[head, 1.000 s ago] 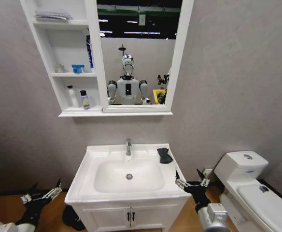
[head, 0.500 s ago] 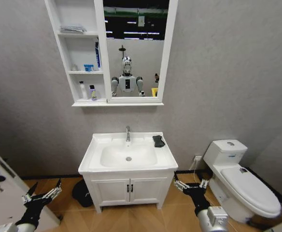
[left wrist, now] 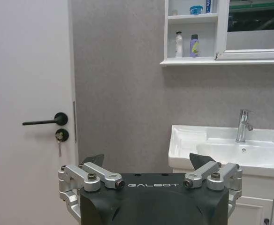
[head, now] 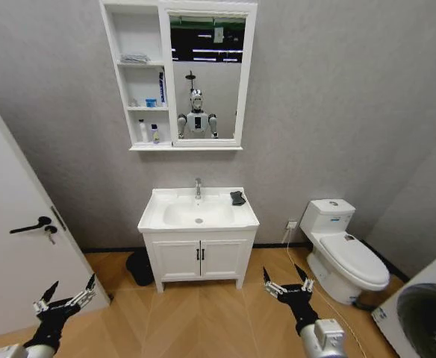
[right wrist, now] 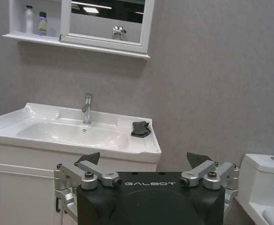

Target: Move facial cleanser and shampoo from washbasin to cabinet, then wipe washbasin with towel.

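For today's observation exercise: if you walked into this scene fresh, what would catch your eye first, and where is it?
The white washbasin stands against the grey wall, with the small black towel on its top, to the right of the tap. Above it hangs the cabinet with two bottles on its lowest shelf, joined to a mirror reflecting the robot. Low in the foreground, the left hand and right hand hover open over the wooden floor, well short of the basin.

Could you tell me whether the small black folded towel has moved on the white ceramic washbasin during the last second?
No. The small black folded towel still lies on the white ceramic washbasin's back corner on the robot's right, beside the chrome tap; only the camera backed away.
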### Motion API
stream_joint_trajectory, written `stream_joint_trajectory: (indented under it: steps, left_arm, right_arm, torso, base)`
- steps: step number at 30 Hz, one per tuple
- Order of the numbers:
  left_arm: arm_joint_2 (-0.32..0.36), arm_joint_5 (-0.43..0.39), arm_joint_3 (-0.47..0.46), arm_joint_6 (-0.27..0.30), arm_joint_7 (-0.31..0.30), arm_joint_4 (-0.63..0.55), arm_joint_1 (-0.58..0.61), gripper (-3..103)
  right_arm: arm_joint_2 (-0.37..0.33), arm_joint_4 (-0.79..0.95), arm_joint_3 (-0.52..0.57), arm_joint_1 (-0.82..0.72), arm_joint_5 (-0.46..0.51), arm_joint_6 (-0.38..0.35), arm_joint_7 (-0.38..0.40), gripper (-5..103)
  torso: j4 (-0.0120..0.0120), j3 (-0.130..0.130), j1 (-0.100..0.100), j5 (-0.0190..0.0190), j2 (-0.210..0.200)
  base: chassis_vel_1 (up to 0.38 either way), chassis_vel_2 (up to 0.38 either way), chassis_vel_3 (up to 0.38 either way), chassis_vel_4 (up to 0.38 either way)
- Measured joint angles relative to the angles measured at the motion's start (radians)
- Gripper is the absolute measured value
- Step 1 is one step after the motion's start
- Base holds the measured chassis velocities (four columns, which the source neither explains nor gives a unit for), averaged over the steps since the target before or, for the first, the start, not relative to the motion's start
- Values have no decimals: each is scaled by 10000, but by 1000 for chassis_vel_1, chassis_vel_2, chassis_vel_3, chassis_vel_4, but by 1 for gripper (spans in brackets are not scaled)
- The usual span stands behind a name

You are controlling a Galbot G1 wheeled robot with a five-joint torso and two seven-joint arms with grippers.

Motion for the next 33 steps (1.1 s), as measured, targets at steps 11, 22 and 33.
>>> stream_joint_trajectory:
  steps: [11,22,33]
  left_arm:
    - [0,0,-3,0,-3,1,3,100]
    - [0,0,2,1,0,0,-2,100]
    - [0,0,0,1,0,0,1,100]
  right_arm:
    - [-12,-153,291,-10,-413,532,-891,100]
    - [-12,-158,300,12,-420,534,-885,100]
    - [-11,-157,298,6,-416,527,-861,100]
  torso:
    - [2,-3,-9,-6,6]
    - [2,6,17,-1,-7]
    - [0,1,0,-3,-1]
  base:
    - [271,-215,-280,271]
    - [-53,10,24,-17]
    - [16,-1,-19,-7]
